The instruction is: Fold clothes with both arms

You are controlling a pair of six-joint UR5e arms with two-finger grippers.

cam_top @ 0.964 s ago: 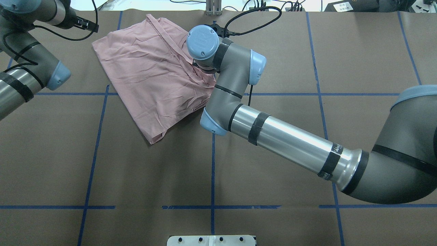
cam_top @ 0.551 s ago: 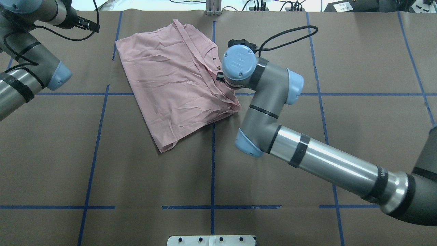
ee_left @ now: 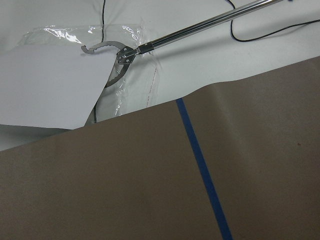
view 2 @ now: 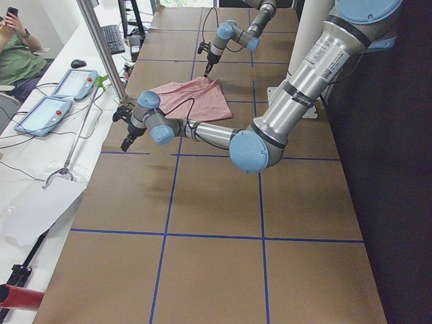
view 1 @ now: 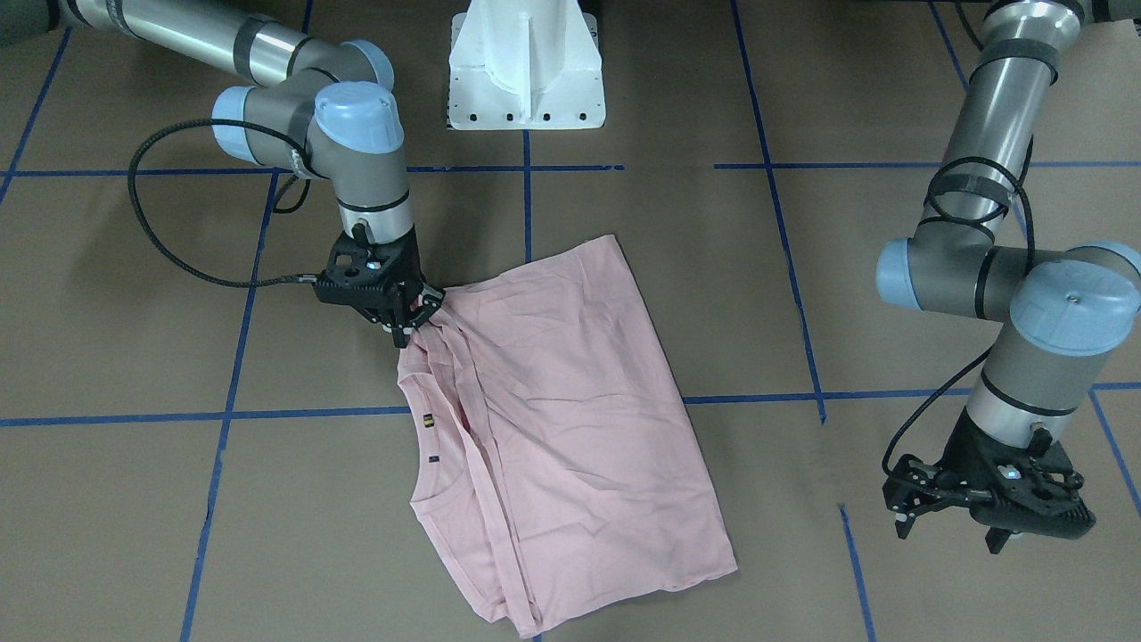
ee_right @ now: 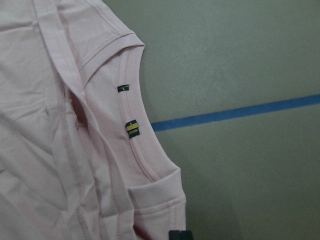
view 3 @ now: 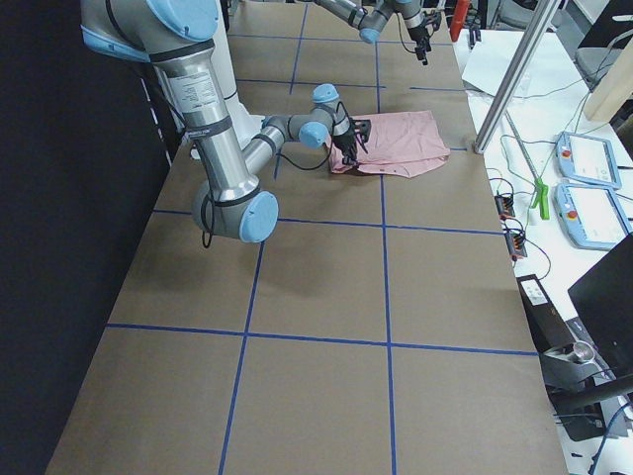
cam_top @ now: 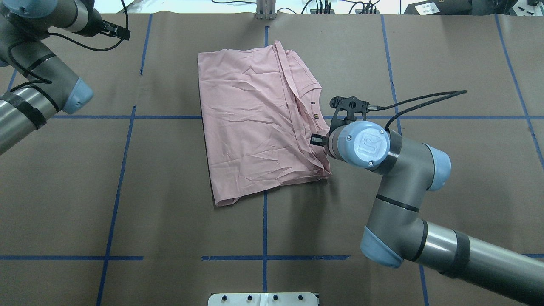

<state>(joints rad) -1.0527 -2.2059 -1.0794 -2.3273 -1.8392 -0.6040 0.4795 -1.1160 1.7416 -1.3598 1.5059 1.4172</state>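
The pale pink T-shirt (cam_top: 250,123) lies folded on the brown table, back side up, with its print hidden. It also shows in the front view (view 1: 570,401). Its ribbed collar with small tags (ee_right: 131,127) faces the right arm. My right gripper (view 1: 406,328) is shut on a bunched edge of the shirt near the collar; in the overhead view my wrist (cam_top: 359,144) hides it. My left gripper (view 1: 989,528) hangs open and empty above bare table, far from the shirt, at the table's far left corner (cam_top: 114,30).
Blue tape lines (cam_top: 264,221) grid the table. The white pedestal base (view 1: 526,71) stands at the robot's edge. Beyond the table's far edge lie a metal reach tool (ee_left: 120,52) and white sheets. Teach pendants (view 2: 74,81) and an operator (view 2: 17,54) are there too.
My right gripper has dragged the shirt to the right and toward the robot across the table, turning it squarer to the tape lines. The left arm has barely moved.
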